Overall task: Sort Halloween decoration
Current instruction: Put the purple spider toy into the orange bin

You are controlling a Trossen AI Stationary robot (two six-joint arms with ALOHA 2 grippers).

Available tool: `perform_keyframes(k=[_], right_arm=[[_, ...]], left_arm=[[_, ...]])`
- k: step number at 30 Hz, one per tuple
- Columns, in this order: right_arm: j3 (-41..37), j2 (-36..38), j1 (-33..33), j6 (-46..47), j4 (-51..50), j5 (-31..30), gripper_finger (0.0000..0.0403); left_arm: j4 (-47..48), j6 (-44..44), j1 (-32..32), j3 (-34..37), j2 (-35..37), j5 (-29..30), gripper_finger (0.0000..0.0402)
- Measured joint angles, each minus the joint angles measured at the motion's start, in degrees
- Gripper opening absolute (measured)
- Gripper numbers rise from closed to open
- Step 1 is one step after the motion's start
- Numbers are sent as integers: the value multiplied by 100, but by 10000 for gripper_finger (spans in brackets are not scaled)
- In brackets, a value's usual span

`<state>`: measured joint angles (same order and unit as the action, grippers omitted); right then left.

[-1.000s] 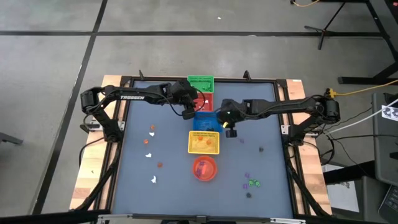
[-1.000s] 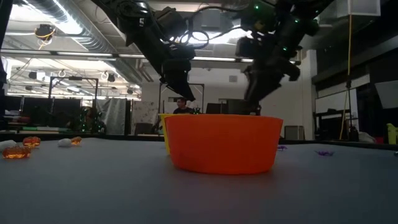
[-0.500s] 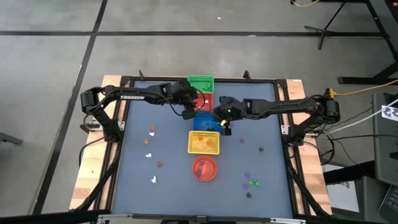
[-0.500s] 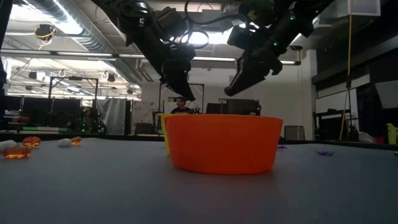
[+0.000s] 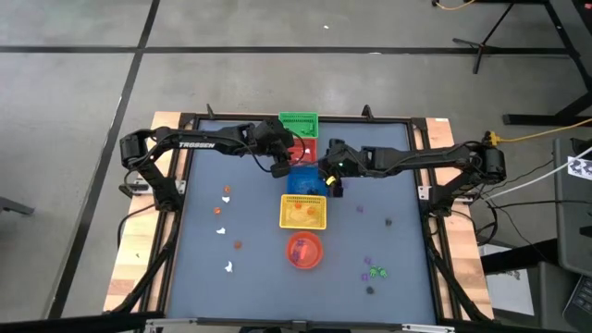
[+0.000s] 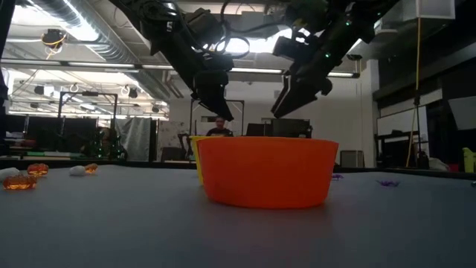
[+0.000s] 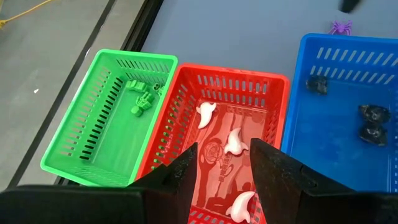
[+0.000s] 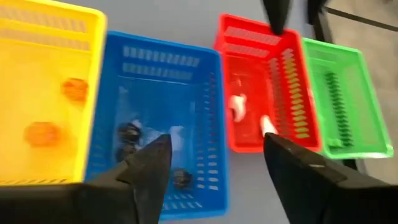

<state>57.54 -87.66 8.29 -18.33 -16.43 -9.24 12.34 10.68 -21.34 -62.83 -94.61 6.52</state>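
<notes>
Four baskets stand in a row down the table's middle: green (image 5: pixel 298 122), red (image 5: pixel 302 148), blue (image 5: pixel 303 178) and yellow (image 5: pixel 303 212). White trinkets (image 7: pixel 232 142) lie in the red one, green ones (image 7: pixel 142 102) in the green, dark ones (image 8: pixel 129 132) in the blue, orange ones (image 8: pixel 41 133) in the yellow. My left gripper (image 7: pixel 222 149) hangs open above the red basket, nothing between its fingers. My right gripper (image 8: pixel 217 138) is wide open and slants down over the blue basket (image 8: pixel 163 124); it holds nothing.
A round orange bowl (image 5: pixel 303 250) stands in front of the yellow basket. Loose orange and white trinkets (image 5: pixel 222 230) lie scattered on the table's left half. Purple, dark and green ones (image 5: pixel 376 272) lie on the near right. The arms (image 6: pixel 216 82) hang close together over the baskets.
My right gripper has swung from pointing steeply down beside the baskets to slanting toward the blue basket. It has shifted slightly toward the table's left and has opened wide. My left arm has kept still.
</notes>
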Motion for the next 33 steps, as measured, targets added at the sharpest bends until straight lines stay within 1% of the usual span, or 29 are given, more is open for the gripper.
perform_keyframes(k=[3,8,13,16,20,23,26,33], right_arm=[[0,0,0,3,0,-128,264],[0,2,-2,-12,-71,-126,264],[0,185,52,14,-635,-182,264],[0,416,216,207,-1237,-153,264],[0,671,525,360,-1941,100,264],[-2,715,777,367,-2226,513,264],[-192,715,973,346,-2176,850,264],[-705,704,1003,348,-1853,926,264]], left_arm=[[0,0,0,0,-1,-1,132],[0,0,2,0,0,-1,132],[0,0,0,0,0,-1,132],[-2,0,1,0,0,0,132],[0,0,0,0,0,0,132],[-1,-2,0,0,0,-2,132],[0,-4,0,0,0,0,132],[0,-9,0,0,0,-1,132]])
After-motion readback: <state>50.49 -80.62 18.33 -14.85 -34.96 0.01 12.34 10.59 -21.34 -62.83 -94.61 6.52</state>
